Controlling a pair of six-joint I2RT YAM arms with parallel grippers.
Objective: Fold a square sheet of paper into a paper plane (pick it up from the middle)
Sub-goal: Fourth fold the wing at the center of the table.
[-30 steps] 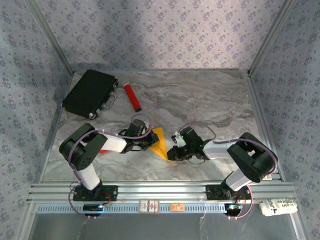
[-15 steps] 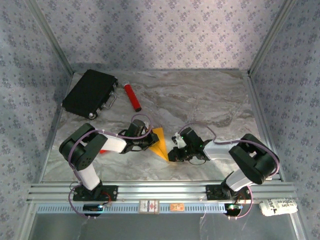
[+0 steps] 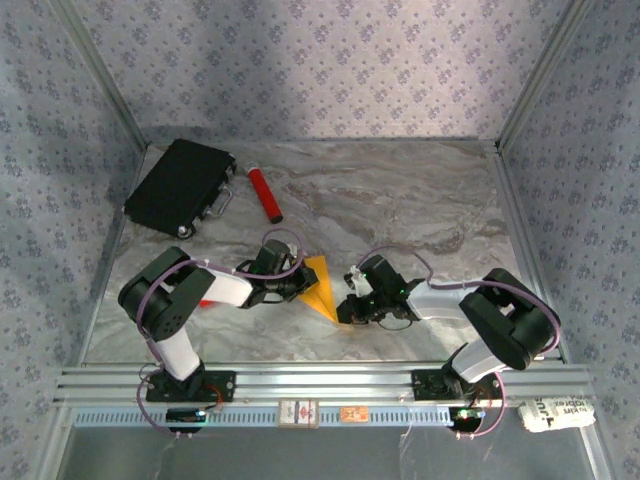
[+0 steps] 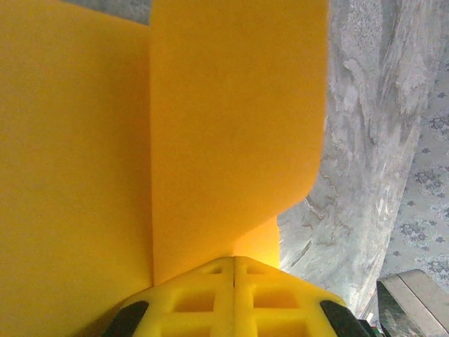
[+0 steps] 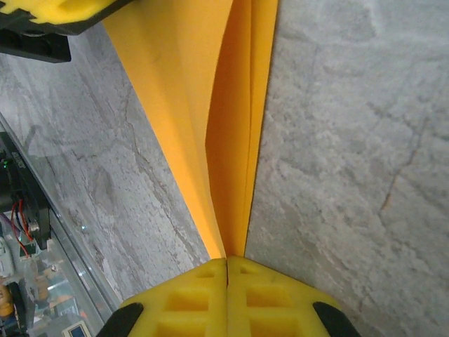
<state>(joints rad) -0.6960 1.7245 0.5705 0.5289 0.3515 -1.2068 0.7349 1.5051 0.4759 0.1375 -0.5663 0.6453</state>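
The square sheet of paper (image 3: 318,283) is orange-yellow and folded into a narrow, pointed paper plane shape, its tip toward the near edge. My left gripper (image 3: 298,286) is shut on its left side; in the left wrist view the paper (image 4: 231,126) spreads out from the closed yellow fingertips (image 4: 233,261). My right gripper (image 3: 346,312) is shut on the pointed near end. In the right wrist view the layered folds (image 5: 224,119) run out from the closed fingertips (image 5: 226,261), and a left finger (image 5: 56,10) shows at the far end.
A black case (image 3: 182,186) lies at the back left with a red cylinder (image 3: 265,194) beside it. A small red block (image 3: 207,301) sits by the left arm. An aluminium rail (image 3: 320,381) runs along the near edge, and patterned walls close in the table.
The right gripper has shifted slightly right along the paper's tip. The left gripper and the paper have hardly moved.
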